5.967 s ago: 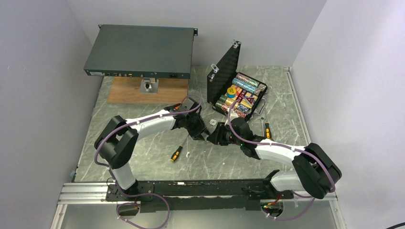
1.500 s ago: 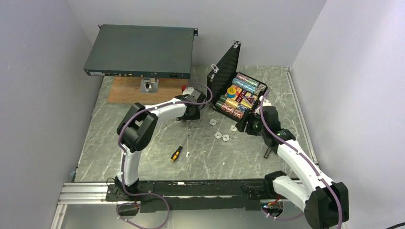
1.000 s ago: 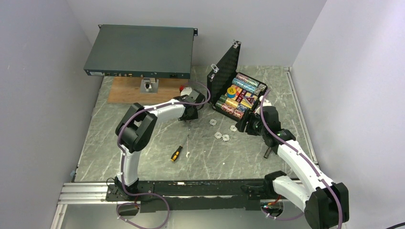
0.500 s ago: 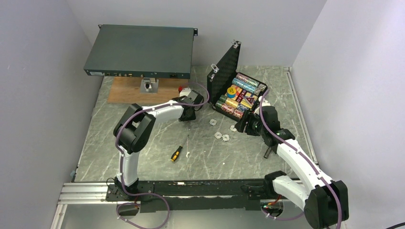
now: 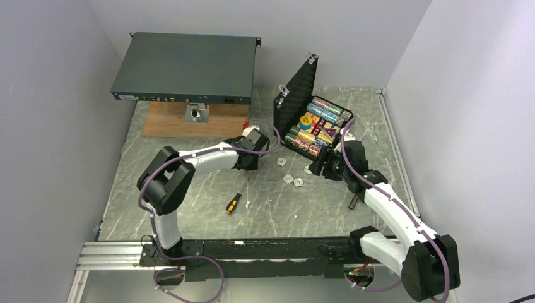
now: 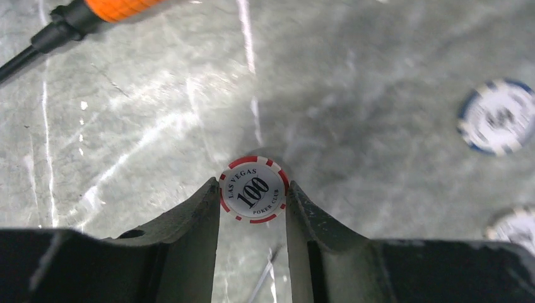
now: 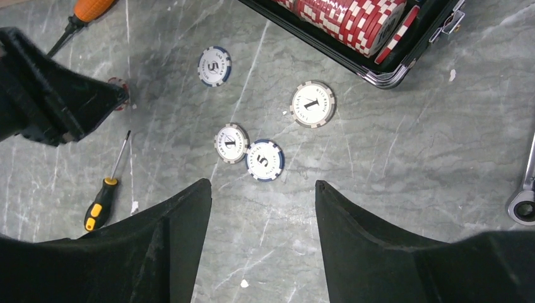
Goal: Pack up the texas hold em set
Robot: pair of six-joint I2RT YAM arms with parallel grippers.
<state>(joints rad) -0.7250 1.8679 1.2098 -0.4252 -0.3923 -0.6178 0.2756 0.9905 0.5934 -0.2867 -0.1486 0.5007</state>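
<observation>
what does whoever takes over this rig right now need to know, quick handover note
The left gripper is shut on a red-and-white 100 chip, left of the case in the top view.
The right gripper is open above the four loose chips, holding nothing.
The case is open, lid upright, chip rows inside.
Done: most chips are racked.
Left: the loose chips on the table and the 100 chip go in, then close the lid.

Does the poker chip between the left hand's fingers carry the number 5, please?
No, the chip pinched in the left hand has a red-and-white rim and reads 100.
</observation>
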